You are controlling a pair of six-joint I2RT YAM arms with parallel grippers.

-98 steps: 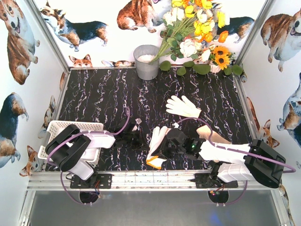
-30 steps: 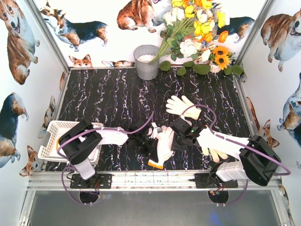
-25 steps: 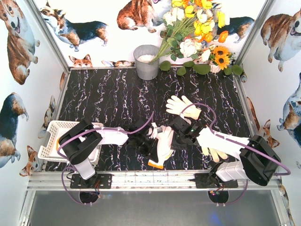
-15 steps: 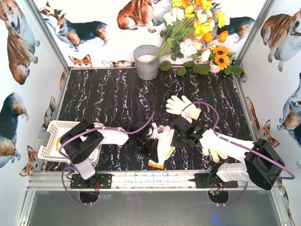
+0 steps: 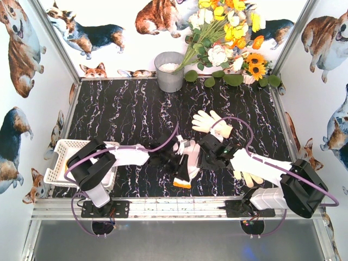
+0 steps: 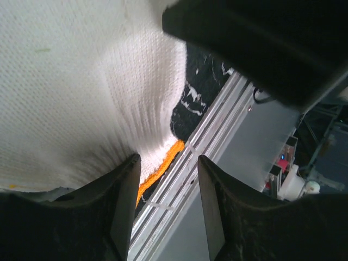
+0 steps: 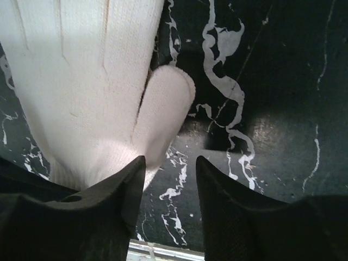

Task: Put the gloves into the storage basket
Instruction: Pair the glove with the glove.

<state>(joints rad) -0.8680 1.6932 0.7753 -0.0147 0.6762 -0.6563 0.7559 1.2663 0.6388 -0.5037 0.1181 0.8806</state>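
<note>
The black marbled counter (image 5: 125, 114) fills the scene. Flowers (image 5: 223, 32) spill over its far edge, and a grey bucket (image 5: 169, 71) stands just left of them. The white storage basket (image 5: 61, 148) sits at the near left corner, partly under the left arm. 3 gloves lie outside it on the counter. A cream glove (image 5: 211, 123) lies right of centre. A second glove (image 5: 251, 178) is partly covered by the right arm at the near right. An orange-cuffed glove (image 5: 184, 169) is bunched at near centre between the 2 end effectors.

The left end effector (image 5: 173, 157) is at that glove's left side. Its fingers (image 6: 122, 217) stand a little apart with the orange cuff showing past the gap, and I cannot tell whether it is grasping. The right end effector (image 5: 207, 152), just right of that glove, is released. Its fingers (image 7: 228, 217) are parted over bare counter, with a pale glove (image 7: 81, 81) lying flat just ahead
</note>
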